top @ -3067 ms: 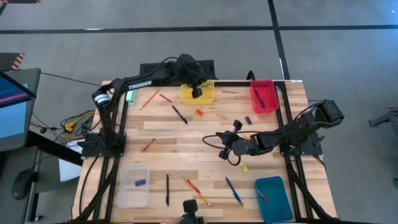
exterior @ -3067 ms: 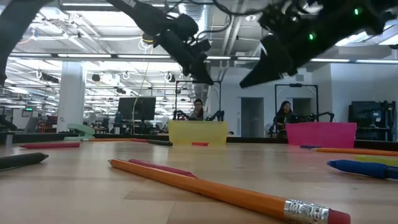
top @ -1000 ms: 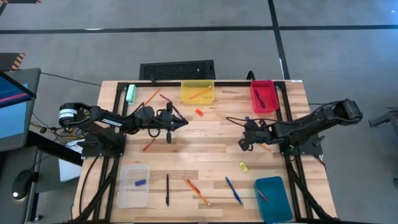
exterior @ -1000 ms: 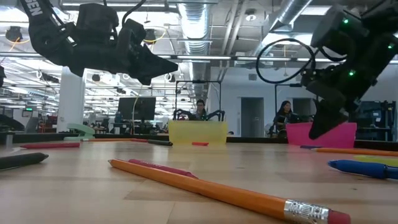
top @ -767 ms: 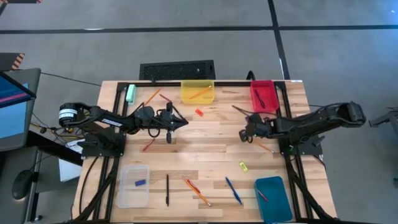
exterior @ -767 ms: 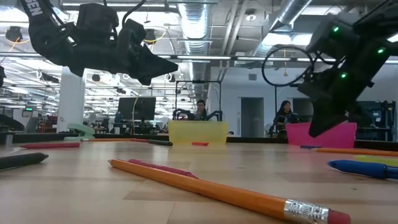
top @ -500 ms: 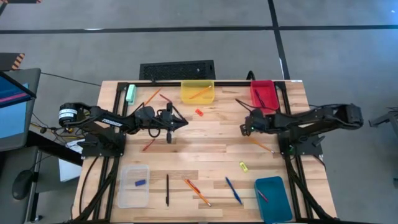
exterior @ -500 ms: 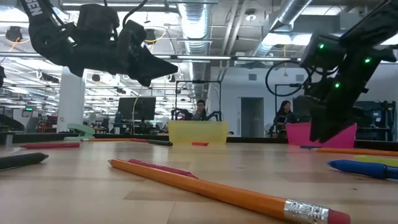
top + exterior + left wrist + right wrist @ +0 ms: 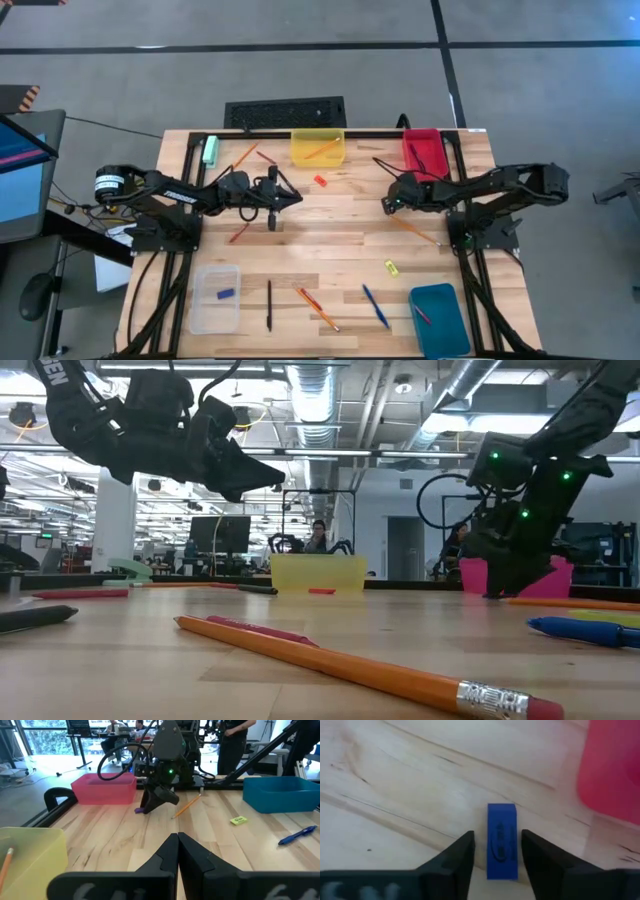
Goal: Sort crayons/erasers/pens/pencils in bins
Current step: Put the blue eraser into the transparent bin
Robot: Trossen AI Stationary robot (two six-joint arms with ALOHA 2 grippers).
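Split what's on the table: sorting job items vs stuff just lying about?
Job:
- blue eraser between the open right gripper fingers
- yellow eraser
- pencil
- blue pen
- yellow bin, red bin, teal bin, clear bin

Lying about:
- pale-green block
- keyboard behind the table

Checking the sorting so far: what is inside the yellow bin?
One orange pencil lies in the yellow bin. Nothing else shows from above, and nothing covers the bin.

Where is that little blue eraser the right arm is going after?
The blue eraser lies flat on the wooden table, between the right gripper's open fingers, just short of the red bin near the table's far right corner.
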